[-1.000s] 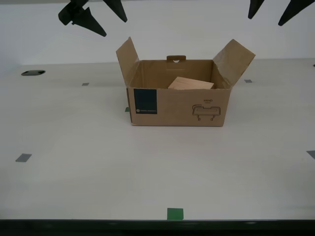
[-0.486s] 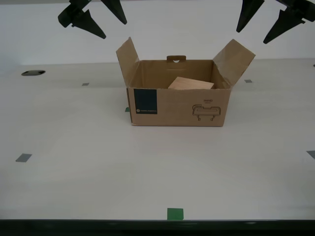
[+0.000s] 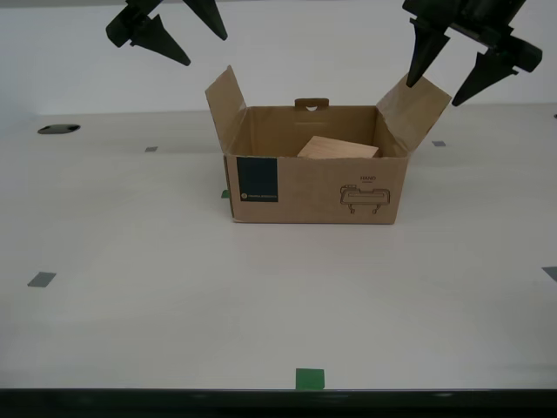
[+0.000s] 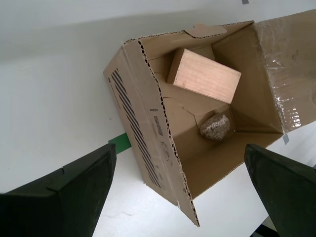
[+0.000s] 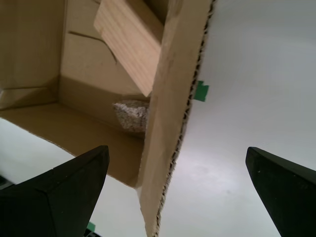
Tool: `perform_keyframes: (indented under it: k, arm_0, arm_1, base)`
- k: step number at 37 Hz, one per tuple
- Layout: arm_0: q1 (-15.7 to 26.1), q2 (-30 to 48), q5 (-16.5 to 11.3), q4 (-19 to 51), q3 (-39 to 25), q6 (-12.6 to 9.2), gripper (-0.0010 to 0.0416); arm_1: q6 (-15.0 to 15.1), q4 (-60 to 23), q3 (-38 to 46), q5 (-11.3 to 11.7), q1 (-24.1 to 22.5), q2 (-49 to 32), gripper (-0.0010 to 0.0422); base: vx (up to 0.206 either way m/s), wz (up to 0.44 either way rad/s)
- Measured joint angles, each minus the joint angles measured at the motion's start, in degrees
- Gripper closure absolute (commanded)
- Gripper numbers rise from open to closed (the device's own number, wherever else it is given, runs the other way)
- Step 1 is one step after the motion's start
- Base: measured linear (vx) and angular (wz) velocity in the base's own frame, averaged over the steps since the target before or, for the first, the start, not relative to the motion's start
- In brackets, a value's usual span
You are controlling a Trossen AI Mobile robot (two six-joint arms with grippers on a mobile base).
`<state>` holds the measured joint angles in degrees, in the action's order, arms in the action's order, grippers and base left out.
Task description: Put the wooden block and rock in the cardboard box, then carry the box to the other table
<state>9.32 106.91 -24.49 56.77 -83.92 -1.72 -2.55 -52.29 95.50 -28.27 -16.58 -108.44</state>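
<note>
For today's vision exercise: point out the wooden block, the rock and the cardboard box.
wooden block (image 4: pixel 205 79), second wrist view, its broad top face.
rock (image 4: pixel 215 127), second wrist view, its speckled middle.
cardboard box (image 3: pixel 305 187), exterior view, its front wall.

the wooden block (image 4: pixel 203 79) and the rock (image 4: pixel 215 127) lie side by side in the cardboard box (image 3: pixel 309 189) — box on the surface (image 3: pixel 174 296).

Bright, even overhead light, soft shadows inside the cardboard box (image 3: pixel 313 187); close dark fingertips blur slightly.
</note>
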Motion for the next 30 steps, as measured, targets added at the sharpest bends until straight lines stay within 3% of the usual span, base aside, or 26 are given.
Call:
perform_keyframes:
  k: [13, 22, 30]
  arm_0:
    - [0.11, 5.29, -7.15, -4.42, 0.0, 0.02, 0.0018]
    - [0.2, 6.05, -7.48, -5.01, -0.04, 0.02, 0.0019]
    - [0.22, 6.05, -7.61, -5.38, -0.04, 0.02, 0.0018]
  arm_1:
    - [-0.07, 0.15, 0.0, 0.02, -0.04, 0.0, 0.0058]
    - [-0.2, 0.83, -0.79, -0.04, -0.61, 0.0, 0.0057]
    - [-2.12, 3.87, -4.76, -0.02, -1.86, 0.0, 0.0057]
  base:
    - [0.0, 0.0]
    - [0.0, 0.0]
    - [0.0, 0.0]
